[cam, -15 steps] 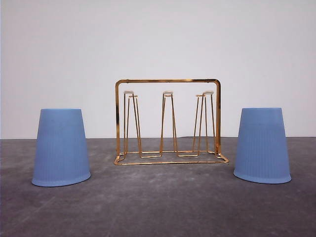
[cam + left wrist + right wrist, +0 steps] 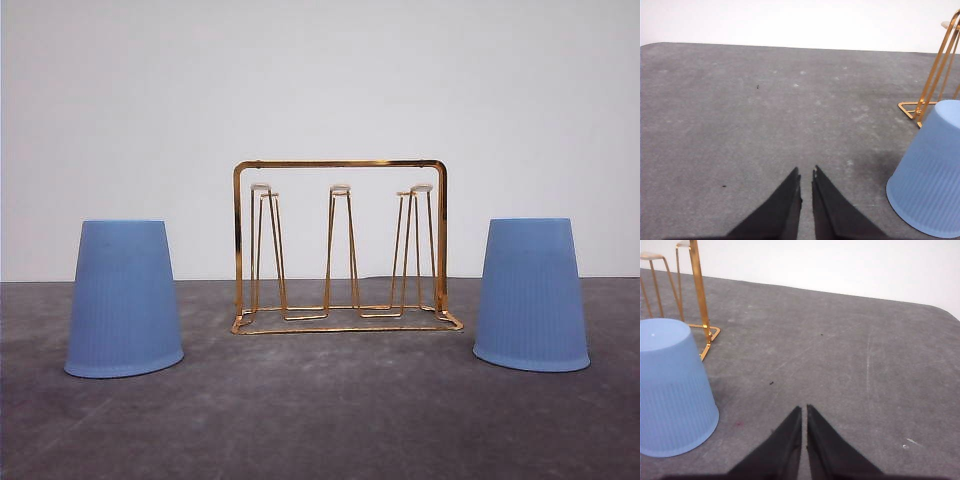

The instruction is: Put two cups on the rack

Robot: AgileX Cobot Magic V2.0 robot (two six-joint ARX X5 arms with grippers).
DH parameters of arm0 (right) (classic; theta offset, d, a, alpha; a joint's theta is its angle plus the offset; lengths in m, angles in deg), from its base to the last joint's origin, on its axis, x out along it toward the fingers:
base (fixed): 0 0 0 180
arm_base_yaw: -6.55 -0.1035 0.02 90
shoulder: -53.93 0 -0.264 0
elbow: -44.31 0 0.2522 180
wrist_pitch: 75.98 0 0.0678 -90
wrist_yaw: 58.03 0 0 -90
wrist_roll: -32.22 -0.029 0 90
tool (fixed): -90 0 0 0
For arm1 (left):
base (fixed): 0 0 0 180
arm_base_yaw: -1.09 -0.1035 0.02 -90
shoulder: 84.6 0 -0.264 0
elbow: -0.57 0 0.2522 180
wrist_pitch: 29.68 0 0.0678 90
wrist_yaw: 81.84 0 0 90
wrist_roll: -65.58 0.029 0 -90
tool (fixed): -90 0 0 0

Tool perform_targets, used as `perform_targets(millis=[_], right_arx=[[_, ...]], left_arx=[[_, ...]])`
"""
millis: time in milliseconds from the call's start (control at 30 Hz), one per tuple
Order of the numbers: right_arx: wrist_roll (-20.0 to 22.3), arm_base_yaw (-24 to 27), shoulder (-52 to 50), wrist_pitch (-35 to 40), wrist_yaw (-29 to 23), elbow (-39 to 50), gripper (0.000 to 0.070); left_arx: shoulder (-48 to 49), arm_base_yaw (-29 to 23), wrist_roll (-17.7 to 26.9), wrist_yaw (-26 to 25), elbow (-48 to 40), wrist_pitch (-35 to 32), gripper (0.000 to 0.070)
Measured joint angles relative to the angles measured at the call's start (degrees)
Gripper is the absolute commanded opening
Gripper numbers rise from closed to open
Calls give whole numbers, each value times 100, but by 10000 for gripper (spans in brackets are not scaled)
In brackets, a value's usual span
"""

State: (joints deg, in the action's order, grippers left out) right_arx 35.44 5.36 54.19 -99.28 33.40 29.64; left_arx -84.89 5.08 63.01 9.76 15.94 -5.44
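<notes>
While standing mouth-down on the grey table (image 2: 320, 420), two light blue ribbed tumblers flank a gold wire rack (image 2: 340, 245) in the front view: left cup (image 2: 124, 298) at the lower left of the frame, right cup (image 2: 531, 294) at the lower right, both well apart from the rack at centre. Upright white-tipped prongs inside the arched frame, all bare. White wall (image 2: 320, 80) behind.

Seen from the left wrist camera: left cup (image 2: 932, 175) at the lower right of the frame, rack corner (image 2: 935, 65) at the upper right, left gripper (image 2: 806, 175) at bottom centre, black fingers nearly together, nothing held, apart from the cup.

Seen from the right wrist camera: right cup (image 2: 671, 385) at the left edge, rack corner (image 2: 697, 295) at the upper left, right gripper (image 2: 804, 410) at bottom centre, fingers likewise pinched narrow and empty, clear of the cup.
</notes>
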Motion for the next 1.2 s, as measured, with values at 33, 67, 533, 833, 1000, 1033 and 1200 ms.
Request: perform_targets(millis=[33, 67, 533, 833, 1000, 1033, 1200], right_arx=[[0, 0, 0, 0, 0, 0, 16], [0, 0, 0, 0, 0, 0, 16], [-3, 0, 0, 0, 7, 0, 16], [-585, 0, 0, -7, 164, 0, 16], [-1040, 0, 0, -11, 166, -5, 7], [-1166, 0, 4, -30, 185, -26, 7], [-1791, -4, 444, -87, 560, -735, 6]], left_arx=[[0, 0, 0, -2, 0, 0, 22], [0, 0, 0, -2, 0, 0, 22], [0, 0, 0, 0, 0, 0, 22], [0, 0, -489, -4, 0, -2, 22], [-3, 0, -913, -4, 14, 6, 12], [-10, 0, -1020, -2, 41, 42, 12], [-488, 0, -1528, -4, 894, 146, 12]])
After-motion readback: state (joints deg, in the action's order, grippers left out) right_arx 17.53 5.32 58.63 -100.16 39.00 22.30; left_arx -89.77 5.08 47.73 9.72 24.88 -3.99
